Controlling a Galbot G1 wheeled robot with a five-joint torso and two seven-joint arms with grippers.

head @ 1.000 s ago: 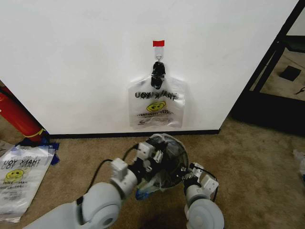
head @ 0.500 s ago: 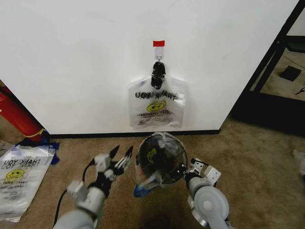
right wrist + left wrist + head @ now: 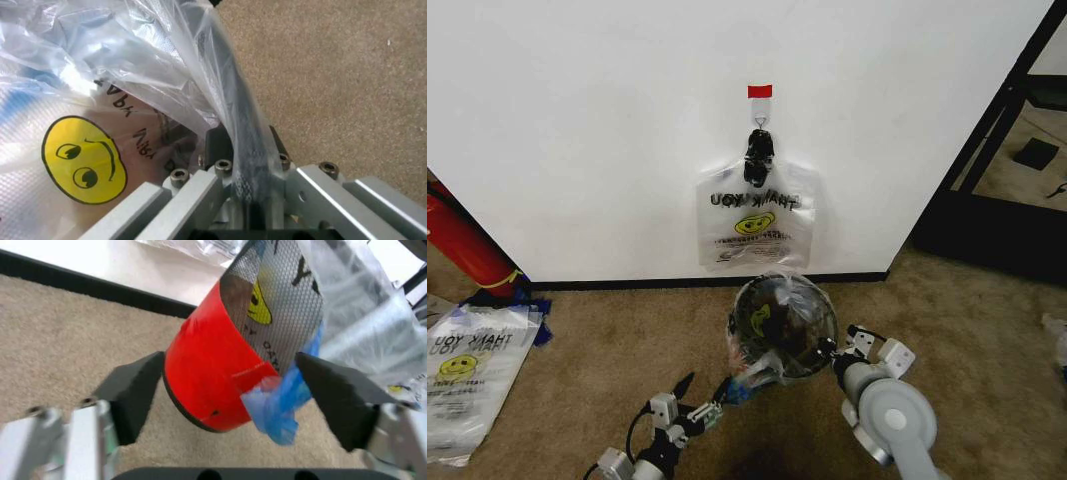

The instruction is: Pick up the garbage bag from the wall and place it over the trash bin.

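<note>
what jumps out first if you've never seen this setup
The trash bin on the carpet below the wall, lined with a see-through garbage bag, its rim clamped by the right gripper. Another smiley bag hangs from a black clip. The left gripper hovers open beside the bin.

Four garbage bags: one hanging on the wall (image 3: 756, 228), one lining the trash bin (image 3: 779, 318), two on the carpet (image 3: 465, 372); one trash bin (image 3: 213, 380); two grippers: left (image 3: 690, 405), right (image 3: 863, 350)
</note>
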